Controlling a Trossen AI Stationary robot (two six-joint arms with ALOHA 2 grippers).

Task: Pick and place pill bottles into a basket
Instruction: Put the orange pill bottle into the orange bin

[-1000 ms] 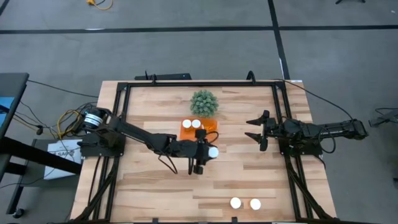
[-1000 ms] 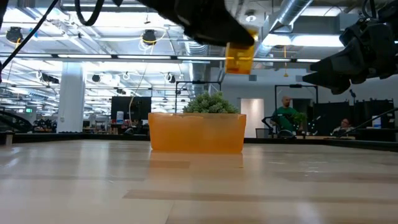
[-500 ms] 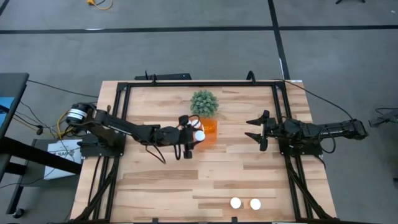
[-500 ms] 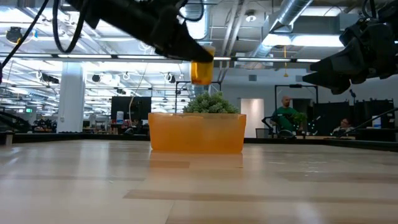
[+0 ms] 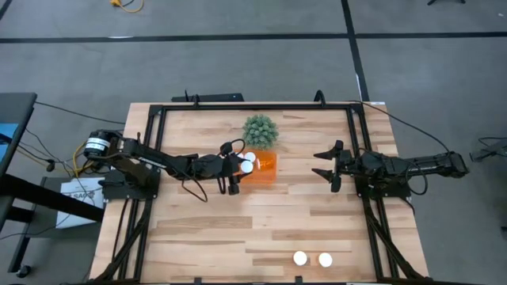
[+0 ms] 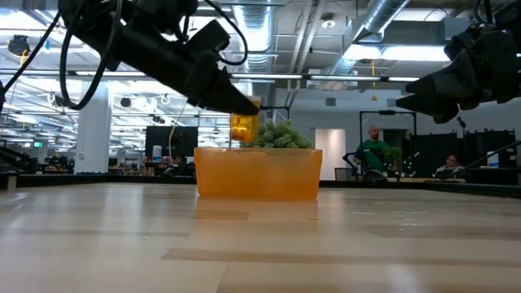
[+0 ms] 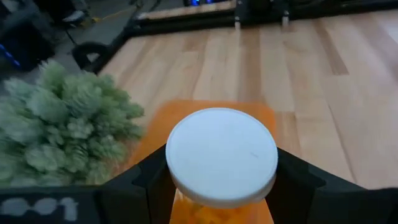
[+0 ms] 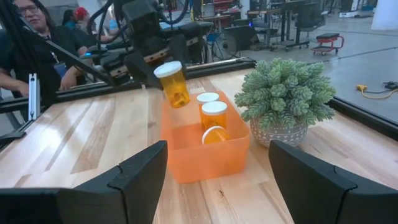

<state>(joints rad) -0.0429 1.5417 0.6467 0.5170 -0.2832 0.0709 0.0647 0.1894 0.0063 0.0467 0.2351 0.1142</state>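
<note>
Pill bottle [image 5: 249,165] clamped in left gripper [image 5: 241,167] hangs tilted over basket [image 5: 269,172] rim.

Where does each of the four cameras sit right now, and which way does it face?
High: overhead, straight down; both arms, left gripper over the basket.
Low: table height, level; basket wall, held pill bottle above it, right gripper raised.
Left wrist: looks down past its fingers onto the bottle's cap, plant beside.
Right wrist: faces across the table at basket, plant, left arm.
Shared: every view shows the held bottle.
</note>
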